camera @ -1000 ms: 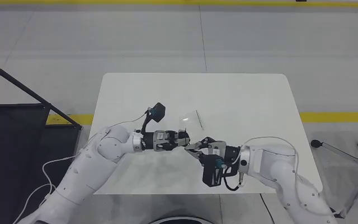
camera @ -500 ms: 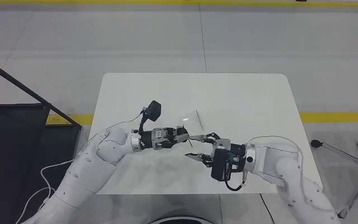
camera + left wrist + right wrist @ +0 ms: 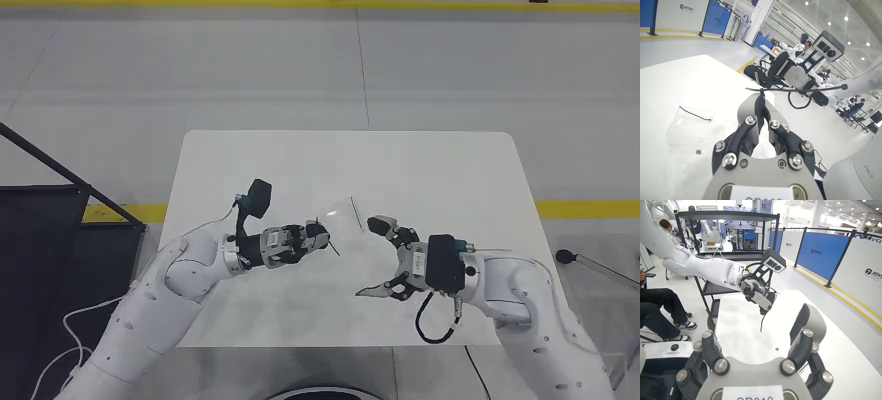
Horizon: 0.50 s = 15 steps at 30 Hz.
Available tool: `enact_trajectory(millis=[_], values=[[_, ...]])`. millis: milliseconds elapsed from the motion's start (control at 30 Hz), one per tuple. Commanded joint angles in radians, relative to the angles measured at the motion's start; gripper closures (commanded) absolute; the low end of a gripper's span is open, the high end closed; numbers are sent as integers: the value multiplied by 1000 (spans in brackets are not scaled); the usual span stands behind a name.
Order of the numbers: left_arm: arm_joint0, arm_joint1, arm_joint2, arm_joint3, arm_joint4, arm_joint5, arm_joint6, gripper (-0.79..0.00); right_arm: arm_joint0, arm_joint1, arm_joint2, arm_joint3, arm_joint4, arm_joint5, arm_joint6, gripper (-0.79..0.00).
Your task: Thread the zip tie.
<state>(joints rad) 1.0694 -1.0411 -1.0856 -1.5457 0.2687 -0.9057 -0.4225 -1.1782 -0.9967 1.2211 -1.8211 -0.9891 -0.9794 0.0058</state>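
Judging by its free ends, threading is not yet begun: the thin black plastic zip tie is held straight above the white surface, clenched in the left end effector. Its long axis lies across the fingers, with the head toward the released, empty right end effector.

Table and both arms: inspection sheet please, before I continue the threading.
Surface: white table, no damage seen.
Job's things: black zip tie held off the table, not looped.
Clutter: second zip tie in or on a clear box, cannot tell which; small brown speck beside the box.
Grippers: left gripper shut on the zip tie near its tail; right gripper open, empty, apart from the tie.
Cables: black cable loops at the right wrist.
Surroundings: yellow floor line; dark frame beside the table.
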Motion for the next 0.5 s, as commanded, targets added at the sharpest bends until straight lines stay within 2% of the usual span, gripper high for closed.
enact_trajectory(millis=[0, 100, 300, 333, 467], values=[[0, 0, 0, 0, 0, 0, 0, 0, 0, 0, 0, 0, 1, 0, 0, -785], [7, 0, 1, -15, 10, 9, 4, 0, -8, -4, -31, 8, 6, 38, 41, -785], [37, -2, -17, -62, 129, 21, 66, 0, 62, -17, -119, 104, 205, 90, 213, -785], [41, -3, -20, -63, 146, 27, 78, 0, 77, -18, -130, 117, 236, 94, 239, -770], [50, -7, -20, -67, 186, 37, 117, 0, 124, -24, -158, 151, 325, 102, 310, -597]])
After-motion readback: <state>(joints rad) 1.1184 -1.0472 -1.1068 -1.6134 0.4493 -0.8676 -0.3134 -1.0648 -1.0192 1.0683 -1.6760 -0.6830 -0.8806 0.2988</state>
